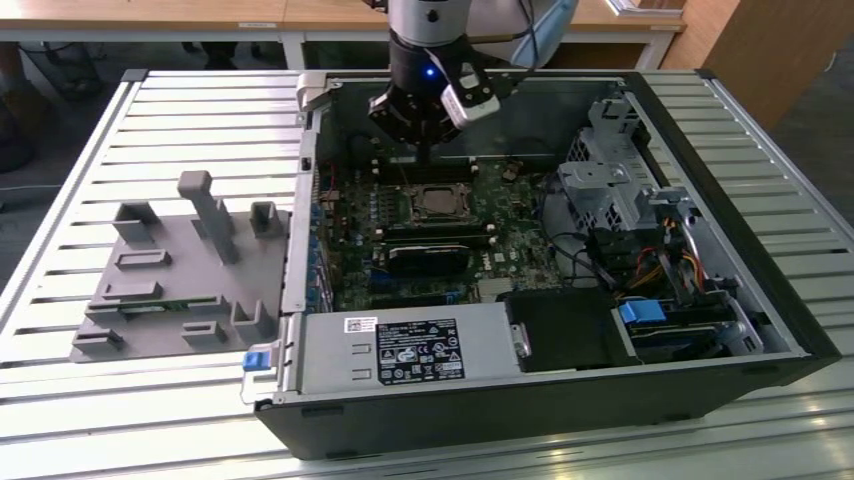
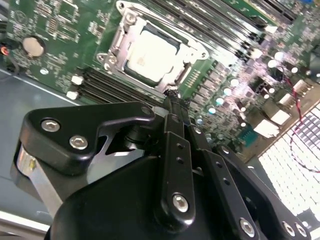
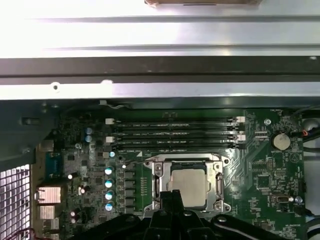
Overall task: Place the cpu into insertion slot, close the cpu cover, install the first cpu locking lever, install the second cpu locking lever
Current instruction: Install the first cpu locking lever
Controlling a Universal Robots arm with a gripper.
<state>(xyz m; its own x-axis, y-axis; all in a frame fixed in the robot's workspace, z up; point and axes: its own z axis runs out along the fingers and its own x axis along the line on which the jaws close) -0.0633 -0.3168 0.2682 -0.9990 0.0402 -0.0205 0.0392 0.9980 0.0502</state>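
Observation:
The silver-topped cpu (image 1: 434, 203) (image 2: 150, 52) (image 3: 189, 184) lies flat in the insertion slot on the green motherboard, which it hides. The cpu cover (image 2: 121, 35) (image 3: 158, 172), a silver frame, lies down around it. My gripper (image 1: 424, 160) (image 2: 175, 102) (image 3: 172, 196) hangs inside the open computer case, just over the socket's edge nearest the case's back wall. Its black fingers are pressed together, and nothing shows between them. Whether the tips touch a locking lever I cannot tell.
A grey fixture block (image 1: 174, 270) sits on the slatted table at the exterior view's left. Inside the case are memory sticks (image 3: 170, 131), a black heatsink (image 1: 430, 250), the power supply (image 1: 414, 350) and a drive cage with cables (image 1: 607, 195).

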